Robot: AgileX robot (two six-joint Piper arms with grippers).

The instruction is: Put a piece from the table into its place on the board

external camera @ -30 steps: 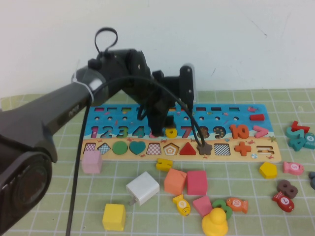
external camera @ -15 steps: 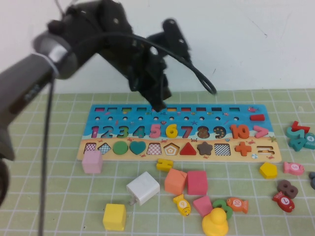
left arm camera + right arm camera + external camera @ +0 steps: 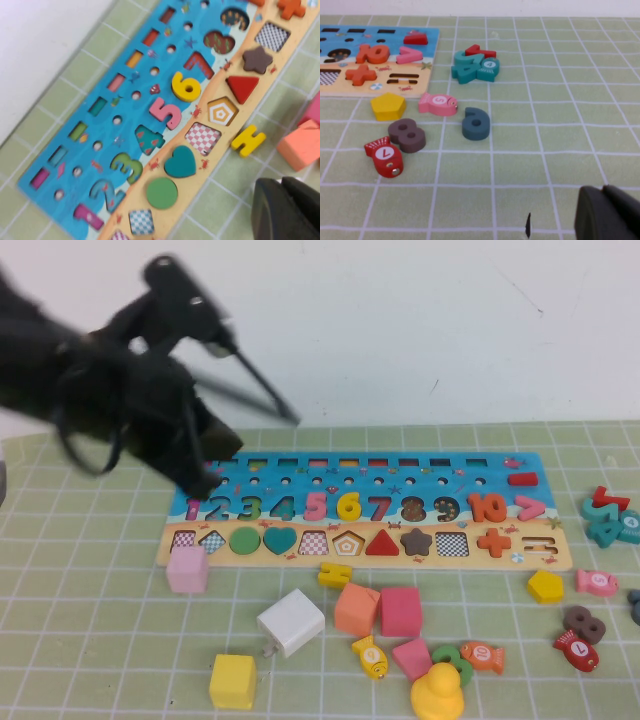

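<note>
The piece, a yellow numeral 6 [image 3: 348, 506], lies flat in its slot on the board [image 3: 300, 558], between the pink 5 and the red 7. The left wrist view shows the same yellow 6 [image 3: 186, 86] seated in the board [image 3: 150, 102]. My left gripper [image 3: 203, 483] hangs blurred above the board's left end, near the numeral 1. In its wrist view the left gripper [image 3: 281, 181] is shut with nothing in it. My right gripper [image 3: 603, 189] is shut and empty, well above the mat to the right of the board; the high view does not show it.
Loose blocks lie in front of the board: a pink cube [image 3: 187, 569], a white cube [image 3: 290, 622], a yellow cube [image 3: 232, 681], an orange cube [image 3: 356, 609], a yellow duck [image 3: 436, 693]. A yellow pentagon [image 3: 545, 585] and teal numerals [image 3: 606, 517] sit right of them.
My left arm has lifted away from the 6's slot and swung left over the board's end. Its jaws went from open to shut. The yellow 6 stays in the board.
</note>
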